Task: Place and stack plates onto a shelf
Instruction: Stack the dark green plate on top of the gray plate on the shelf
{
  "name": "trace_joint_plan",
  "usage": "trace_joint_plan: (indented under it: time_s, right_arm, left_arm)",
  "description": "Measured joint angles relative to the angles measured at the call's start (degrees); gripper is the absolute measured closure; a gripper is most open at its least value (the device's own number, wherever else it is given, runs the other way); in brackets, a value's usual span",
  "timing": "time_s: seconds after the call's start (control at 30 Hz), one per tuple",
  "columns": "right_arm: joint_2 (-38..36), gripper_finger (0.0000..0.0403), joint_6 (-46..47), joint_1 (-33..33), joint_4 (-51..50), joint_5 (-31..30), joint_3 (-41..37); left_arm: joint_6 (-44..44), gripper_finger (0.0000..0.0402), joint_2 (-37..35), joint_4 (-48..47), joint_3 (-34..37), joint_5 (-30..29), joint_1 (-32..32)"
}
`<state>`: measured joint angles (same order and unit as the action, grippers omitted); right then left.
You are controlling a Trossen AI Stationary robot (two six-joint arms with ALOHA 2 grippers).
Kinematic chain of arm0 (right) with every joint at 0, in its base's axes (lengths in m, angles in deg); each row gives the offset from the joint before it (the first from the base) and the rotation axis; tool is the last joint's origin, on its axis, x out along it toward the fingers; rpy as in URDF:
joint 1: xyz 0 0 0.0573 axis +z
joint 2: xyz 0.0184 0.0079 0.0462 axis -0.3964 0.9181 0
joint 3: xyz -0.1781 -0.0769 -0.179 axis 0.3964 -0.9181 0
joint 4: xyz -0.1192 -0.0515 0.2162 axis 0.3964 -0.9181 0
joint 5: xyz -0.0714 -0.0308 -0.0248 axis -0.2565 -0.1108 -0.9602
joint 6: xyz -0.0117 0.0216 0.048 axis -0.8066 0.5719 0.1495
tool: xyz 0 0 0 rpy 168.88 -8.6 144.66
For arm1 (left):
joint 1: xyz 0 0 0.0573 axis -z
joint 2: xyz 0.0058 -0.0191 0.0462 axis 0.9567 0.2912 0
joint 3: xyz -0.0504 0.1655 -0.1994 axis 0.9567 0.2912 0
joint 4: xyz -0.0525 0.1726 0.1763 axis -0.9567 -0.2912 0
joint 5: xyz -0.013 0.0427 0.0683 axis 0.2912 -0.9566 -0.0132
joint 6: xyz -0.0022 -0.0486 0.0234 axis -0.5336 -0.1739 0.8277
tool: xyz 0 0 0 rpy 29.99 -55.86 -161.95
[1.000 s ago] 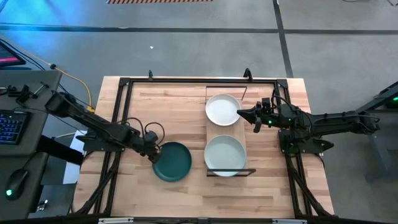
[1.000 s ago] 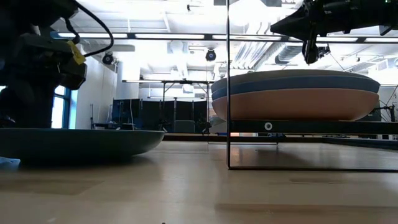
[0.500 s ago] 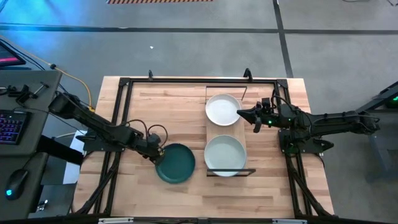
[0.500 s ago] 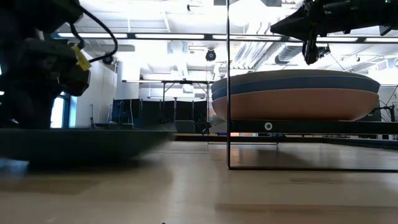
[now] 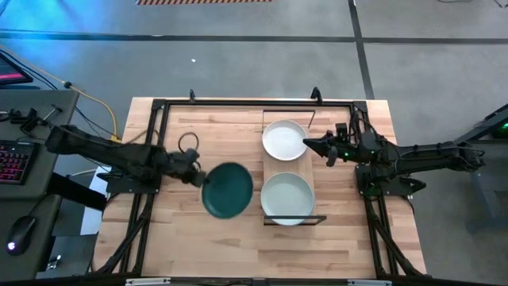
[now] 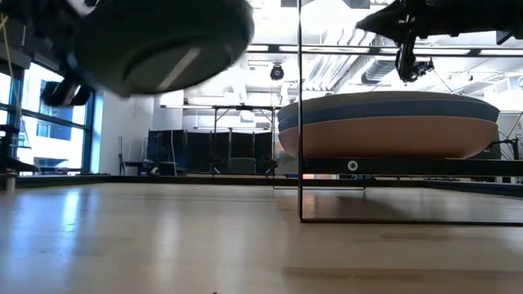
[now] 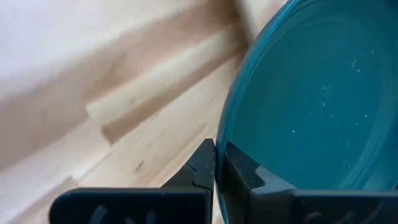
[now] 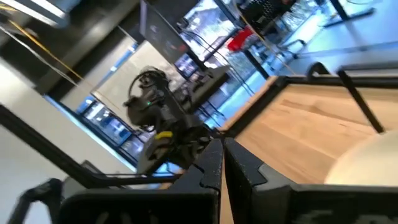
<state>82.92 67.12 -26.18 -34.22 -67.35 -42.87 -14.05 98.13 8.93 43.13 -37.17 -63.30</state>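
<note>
My left gripper [image 5: 198, 176] is shut on a dark teal plate [image 5: 228, 189], which hangs in the air left of the shelf [image 5: 270, 167]; the low view shows the plate [image 6: 159, 41] high above the table and tilted. On the shelf, a white plate [image 5: 284, 139] tops the far stack. A pale green plate [image 5: 287, 196] tops the near stack [image 6: 388, 122], above a blue and a pink plate. My right gripper [image 5: 306, 144] hovers shut beside the white plate's right edge, holding nothing. My left gripper pinches the teal plate's rim [image 7: 221, 132] on the plate's left side, one finger on the inner face and one on the outer. The fingers come slanting down from the table's left. The plate is lifted clear of the table, tilted, reaching out beyond the fingertips.
A black metal frame [image 5: 238, 103] runs round the wooden tabletop's far and side edges. The shelf's thin black end frame [image 6: 300, 114] stands upright in front of the near stack. A desk with a keyboard [image 5: 16, 159] is left of the table.
My left gripper has shut on the teal plate's left rim and risen, drifting toward the far edge and the shelf. The plate, which lay flat on the table, has first slid a little to the right and now hangs tilted, clear of the wood.
</note>
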Motion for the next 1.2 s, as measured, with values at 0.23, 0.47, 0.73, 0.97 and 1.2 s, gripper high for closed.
trace_joint_plan:
  time_s: [0.23,0.47,0.73,0.97,1.2]
  right_arm:
    - [-0.02,0.0403,-3.44,0.00,5.12,2.53,0.00]
    - [0.87,0.0403,-10.38,2.11,4.52,5.68,1.63]
    - [5.30,0.0403,-22.60,5.59,-1.04,5.64,7.66]
    - [5.92,0.0403,-22.69,5.57,-1.99,5.58,8.07]
    - [5.79,0.0403,-22.57,5.51,-1.34,3.66,8.09]
  left_arm:
    - [11.18,0.0400,1.00,-9.58,-14.75,-0.03,-9.12]
    - [23.33,0.0401,10.66,-15.35,-27.69,1.56,-14.71]
    - [30.43,0.0401,19.48,-13.03,-31.42,4.20,-17.24]
    - [30.78,0.0401,20.50,-9.24,-31.53,5.00,-17.72]
    - [29.54,0.0401,24.42,-2.96,-31.53,0.54,-16.95]
